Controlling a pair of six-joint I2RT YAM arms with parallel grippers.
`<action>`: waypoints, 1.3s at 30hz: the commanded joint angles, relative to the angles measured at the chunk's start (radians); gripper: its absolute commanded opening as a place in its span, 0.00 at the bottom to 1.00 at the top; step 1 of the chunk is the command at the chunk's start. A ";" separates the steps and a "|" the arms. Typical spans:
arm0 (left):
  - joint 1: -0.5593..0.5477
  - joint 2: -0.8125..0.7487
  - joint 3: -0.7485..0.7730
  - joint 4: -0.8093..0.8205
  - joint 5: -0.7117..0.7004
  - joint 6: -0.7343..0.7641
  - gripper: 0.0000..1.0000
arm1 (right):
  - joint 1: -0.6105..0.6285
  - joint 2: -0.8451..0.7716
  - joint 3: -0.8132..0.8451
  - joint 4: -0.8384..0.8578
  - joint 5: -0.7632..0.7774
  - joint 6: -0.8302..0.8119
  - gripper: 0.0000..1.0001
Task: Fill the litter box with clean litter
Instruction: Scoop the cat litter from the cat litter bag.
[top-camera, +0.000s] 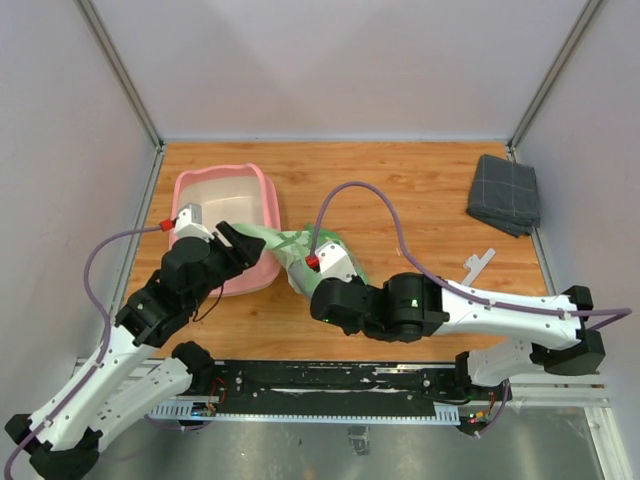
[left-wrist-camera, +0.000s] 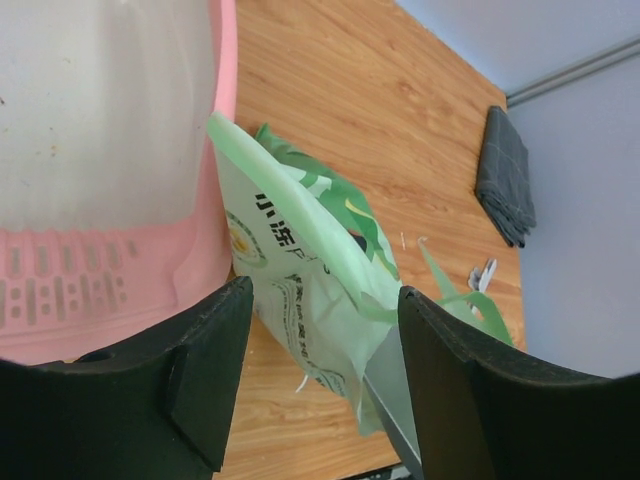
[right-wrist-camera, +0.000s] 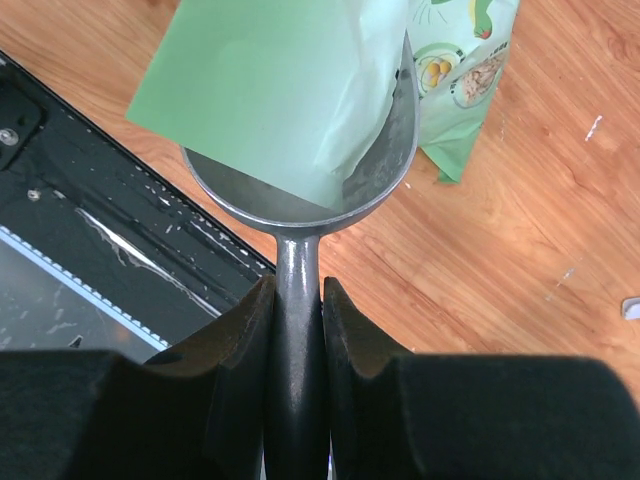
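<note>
The pink litter box (top-camera: 262, 190) sits at the back left, pale inside; its wall shows in the left wrist view (left-wrist-camera: 215, 90). No litter granules show. A light green printed bag (top-camera: 300, 250) lies beside the box, also in the left wrist view (left-wrist-camera: 310, 290) and the right wrist view (right-wrist-camera: 280, 90). My left gripper (top-camera: 240, 245) is open and empty, just short of the bag and the box's near corner (left-wrist-camera: 320, 390). My right gripper (right-wrist-camera: 298, 330) is shut on the handle of a grey metal scoop (right-wrist-camera: 380, 170), whose bowl is tucked under the bag's mouth.
A grey folded cloth (top-camera: 505, 193) lies at the back right, also in the left wrist view (left-wrist-camera: 503, 175). A small white clip (top-camera: 480, 263) lies on the wood just beyond my right arm. The black rail (top-camera: 330, 385) runs along the near edge.
</note>
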 joint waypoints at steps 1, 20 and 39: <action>0.027 0.023 -0.009 0.079 -0.040 0.004 0.64 | 0.008 0.065 0.063 -0.119 0.078 -0.020 0.01; 0.309 0.135 -0.048 0.236 0.303 0.107 0.48 | 0.014 0.349 0.460 -0.490 0.039 -0.075 0.01; 0.288 0.060 -0.075 0.602 0.747 -0.233 0.00 | -0.045 0.281 0.423 -0.584 -0.098 -0.131 0.01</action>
